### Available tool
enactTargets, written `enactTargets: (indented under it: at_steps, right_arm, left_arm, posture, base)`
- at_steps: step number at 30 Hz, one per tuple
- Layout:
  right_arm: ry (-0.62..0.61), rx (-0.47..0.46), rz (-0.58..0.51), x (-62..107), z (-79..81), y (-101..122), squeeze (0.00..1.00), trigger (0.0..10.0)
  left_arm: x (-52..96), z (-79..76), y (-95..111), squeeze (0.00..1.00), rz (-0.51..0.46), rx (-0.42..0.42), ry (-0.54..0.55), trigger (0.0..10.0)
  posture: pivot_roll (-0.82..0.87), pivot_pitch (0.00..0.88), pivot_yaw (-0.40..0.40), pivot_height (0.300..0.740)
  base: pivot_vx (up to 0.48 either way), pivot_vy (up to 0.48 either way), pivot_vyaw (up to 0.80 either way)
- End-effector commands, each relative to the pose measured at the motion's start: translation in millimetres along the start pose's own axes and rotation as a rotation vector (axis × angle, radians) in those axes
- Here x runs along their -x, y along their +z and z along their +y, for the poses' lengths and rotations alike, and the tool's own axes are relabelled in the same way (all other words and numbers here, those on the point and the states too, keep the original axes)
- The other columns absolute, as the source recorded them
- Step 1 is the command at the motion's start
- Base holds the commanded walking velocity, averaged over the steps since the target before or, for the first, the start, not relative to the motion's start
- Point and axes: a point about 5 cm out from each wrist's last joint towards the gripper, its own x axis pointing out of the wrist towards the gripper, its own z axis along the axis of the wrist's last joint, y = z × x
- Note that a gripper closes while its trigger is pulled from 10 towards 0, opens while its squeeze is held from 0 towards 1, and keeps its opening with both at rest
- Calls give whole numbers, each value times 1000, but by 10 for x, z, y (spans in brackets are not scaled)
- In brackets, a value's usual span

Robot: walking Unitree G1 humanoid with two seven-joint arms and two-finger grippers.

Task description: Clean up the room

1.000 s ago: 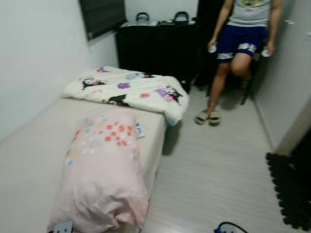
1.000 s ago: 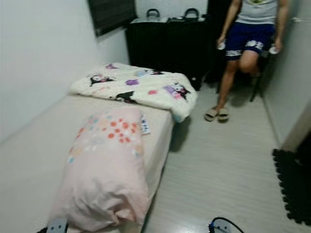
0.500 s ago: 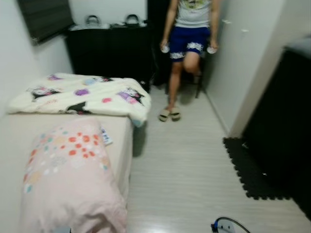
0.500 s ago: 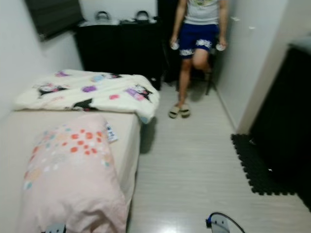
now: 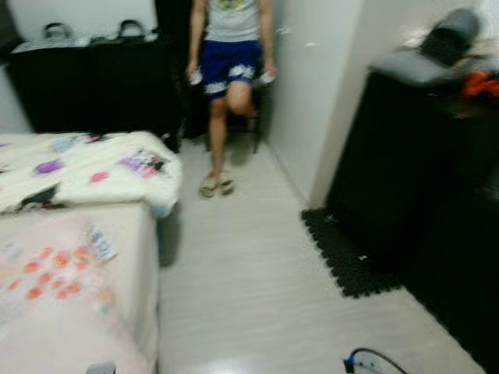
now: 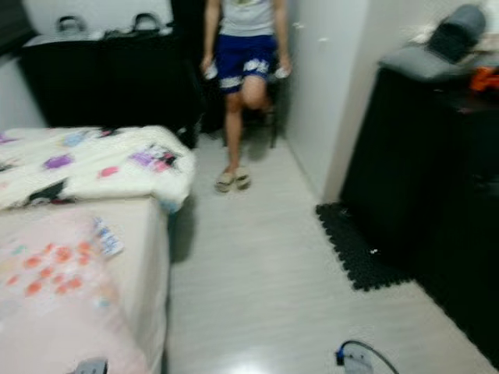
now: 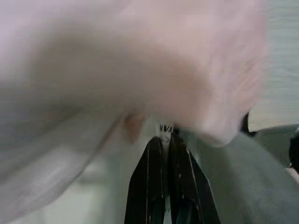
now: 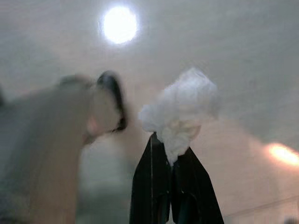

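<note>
Right gripper [image 8: 170,154] pinching a crumpled white tissue [image 8: 180,112]; left gripper [image 7: 166,144] pressed together on a thin white printed piece.
Left to right: bed [image 5: 144,257] with pink pillow [image 5: 47,296] at 9 o'clock, open floor lane [image 5: 242,288] at 12, person [image 5: 228,62] standing at its far end, black mat [image 5: 343,249] and dark cabinet [image 5: 405,179] at 2–3. Risks: views blurred, so clipping the bed corner or catching the mat edge; tissue held only by a thin pinch, could drop.

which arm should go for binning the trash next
Right. Its tool is shut on a crumpled white tissue, ready to drop once a bin is found. The left tool hangs shut beside the pink pillow, holding a thin white printed piece.
</note>
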Motion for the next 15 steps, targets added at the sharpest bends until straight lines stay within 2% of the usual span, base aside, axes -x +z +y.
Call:
enactTargets:
  at_steps: [1, 12, 15]
  right_arm:
    - [0, 7, -5, -1, -5, 26, 0, 10000]
    - [-7, 3, -8, -1, -12, 30, 0, 10000]
    - [-11, -37, -44, -1, -25, 96, 0, 10000]
  left_arm:
    - [-3, 6, 24, 0, -5, -13, 2, 10000]
    - [-25, -36, 136, 0, -22, -32, 4, 10000]
    - [-34, -55, 199, 0, -35, -37, 7, 10000]
  posture:
    - [-72, 27, 29, 740]
    - [-72, 28, 29, 740]
    - [-72, 29, 31, 740]
  base:
    - [0, 0, -756]
    - [0, 0, -759]
    - [0, 0, -763]
